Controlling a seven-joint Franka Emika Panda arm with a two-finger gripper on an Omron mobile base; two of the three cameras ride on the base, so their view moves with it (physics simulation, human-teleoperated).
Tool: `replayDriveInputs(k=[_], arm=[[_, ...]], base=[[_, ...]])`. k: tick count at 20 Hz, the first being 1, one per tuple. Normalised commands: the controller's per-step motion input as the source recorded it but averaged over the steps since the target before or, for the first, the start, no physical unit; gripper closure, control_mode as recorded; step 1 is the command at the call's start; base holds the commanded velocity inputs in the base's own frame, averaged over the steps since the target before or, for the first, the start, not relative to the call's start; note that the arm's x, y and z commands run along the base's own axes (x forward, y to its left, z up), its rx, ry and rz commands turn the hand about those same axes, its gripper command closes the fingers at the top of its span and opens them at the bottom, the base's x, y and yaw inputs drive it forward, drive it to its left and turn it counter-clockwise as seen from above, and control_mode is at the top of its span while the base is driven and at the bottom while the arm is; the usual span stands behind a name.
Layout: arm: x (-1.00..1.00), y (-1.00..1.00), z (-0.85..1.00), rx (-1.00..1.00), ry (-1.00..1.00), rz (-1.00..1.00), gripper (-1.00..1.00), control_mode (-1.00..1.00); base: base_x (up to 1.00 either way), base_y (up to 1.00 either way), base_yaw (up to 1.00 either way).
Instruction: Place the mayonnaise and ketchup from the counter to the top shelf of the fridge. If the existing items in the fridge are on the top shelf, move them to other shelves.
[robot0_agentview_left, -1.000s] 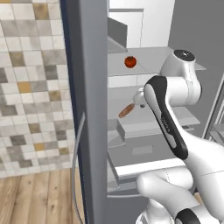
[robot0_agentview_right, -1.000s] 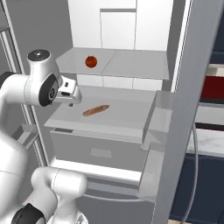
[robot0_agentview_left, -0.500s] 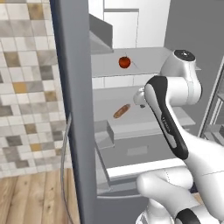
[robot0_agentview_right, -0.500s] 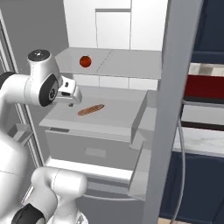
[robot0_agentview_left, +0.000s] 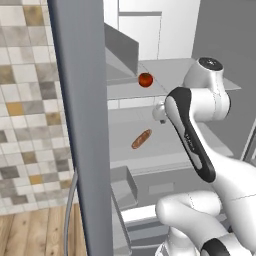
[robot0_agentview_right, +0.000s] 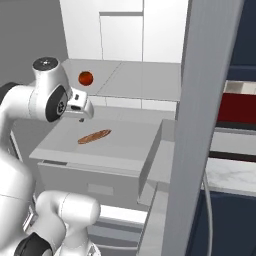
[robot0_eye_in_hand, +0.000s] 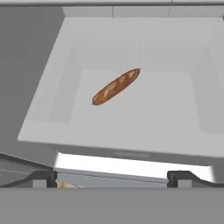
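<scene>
One brown loaf (robot0_eye_in_hand: 116, 86) lies well ahead of the spread, empty hand (robot0_eye_in_hand: 111, 177).

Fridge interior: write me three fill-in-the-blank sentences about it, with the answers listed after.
1. The round red fruit sits on the shelf ____ the one holding the brown loaf.
2. In the hand view, the gripper has its jaws ____.
3. The gripper is holding ____.

Missing words: above; open; nothing

red fruit (robot0_agentview_left: 145, 80) on the top shelf (robot0_agentview_left: 175, 75); brown loaf (robot0_agentview_left: 141, 139) on the shelf below.
</scene>
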Motion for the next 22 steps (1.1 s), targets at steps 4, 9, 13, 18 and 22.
replayDriveInputs(k=[4, 9, 13, 18, 22], arm=[[0.0, 0.0, 0.0, 0.0, 0.0, 0.0, -1.0, 1.0], [0.07, 0.0, 0.52, 0.0, -0.21, -0.02, -1.0, -1.0], [0.01, 0.0, 0.62, 0.0, -0.22, -0.02, -1.0, -1.0], [0.27, 0.0, 0.36, 0.0, -0.09, 0.0, -1.0, -1.0], [0.48, 0.0, 0.31, 0.0, -0.02, 0.0, -1.0, -1.0]], base=[[0.61, 0.0, -0.06], [0.0, 0.0, 0.0], [0.0, 0.0, 0.0], [0.0, 0.0, 0.0], [0.0, 0.0, 0.0]])
